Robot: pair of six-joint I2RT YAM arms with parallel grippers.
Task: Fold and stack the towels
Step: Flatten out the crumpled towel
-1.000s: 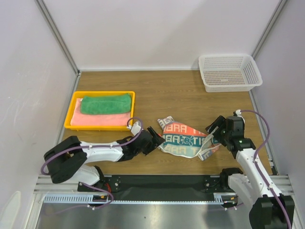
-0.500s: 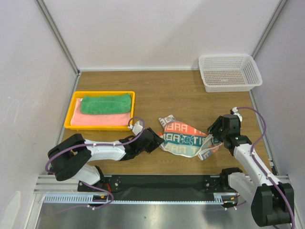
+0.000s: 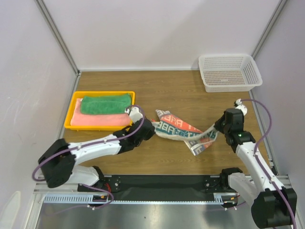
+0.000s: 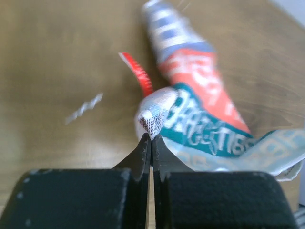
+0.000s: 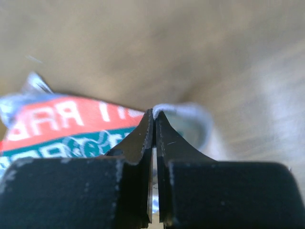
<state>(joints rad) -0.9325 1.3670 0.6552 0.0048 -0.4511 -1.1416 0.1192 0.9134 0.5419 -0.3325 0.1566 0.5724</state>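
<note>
The white-and-teal patterned towel (image 3: 182, 131) with white letters on red-orange and teal bands hangs stretched between my two grippers over the table's middle. My left gripper (image 3: 151, 128) is shut on its left corner (image 4: 151, 122), a white mesh edge pinched at the fingertips. On the right, my right gripper (image 3: 217, 128) is shut on the towel's other corner (image 5: 162, 109). The towel's middle sags toward the wood, and one end (image 3: 198, 148) droops near the front. A folded green towel (image 3: 106, 103) lies on a salmon-pink towel (image 3: 97, 120) at the left.
The green and pink towels rest in a yellow tray (image 3: 70, 109) at the left. A white mesh basket (image 3: 229, 72) stands at the back right. White walls close in the table on three sides.
Both grippers went from open beside the patterned towel to shut on its corners. They have pulled it up and back, stretching it longer between them.
</note>
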